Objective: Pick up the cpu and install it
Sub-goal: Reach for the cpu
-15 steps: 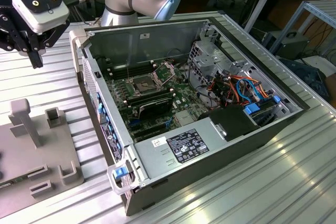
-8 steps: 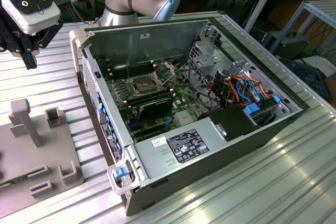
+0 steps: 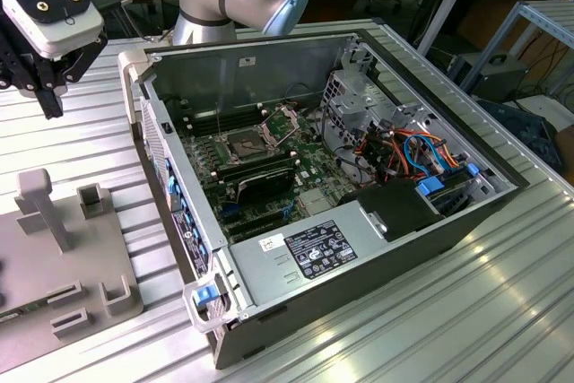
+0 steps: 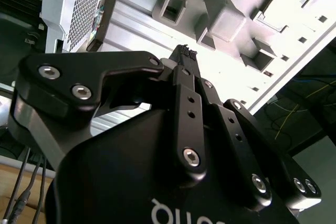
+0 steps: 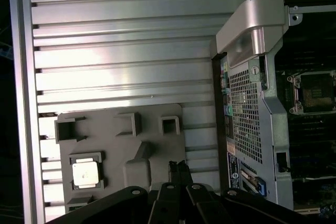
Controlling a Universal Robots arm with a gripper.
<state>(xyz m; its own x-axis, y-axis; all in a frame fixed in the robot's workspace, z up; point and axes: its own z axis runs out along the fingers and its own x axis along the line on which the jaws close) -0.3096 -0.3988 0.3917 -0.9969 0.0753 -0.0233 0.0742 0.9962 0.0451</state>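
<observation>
The cpu is a small silvery-tan square lying flat in a recess of the grey fixture plate, seen in the first wrist view. My gripper hangs above that plate, a few holders away from the cpu, with its two thin fingers pressed together and nothing between them. In the exterior view the gripper sits high at the left, over the ribbed table and clear of the case. The second wrist view shows the gripper over the plate. The open motherboard socket lies inside the case.
The open computer case fills the middle of the ribbed metal table, with cables, a drive cage and a power supply inside. The grey fixture plate with upright holders lies at the exterior view's left. Benches stand behind.
</observation>
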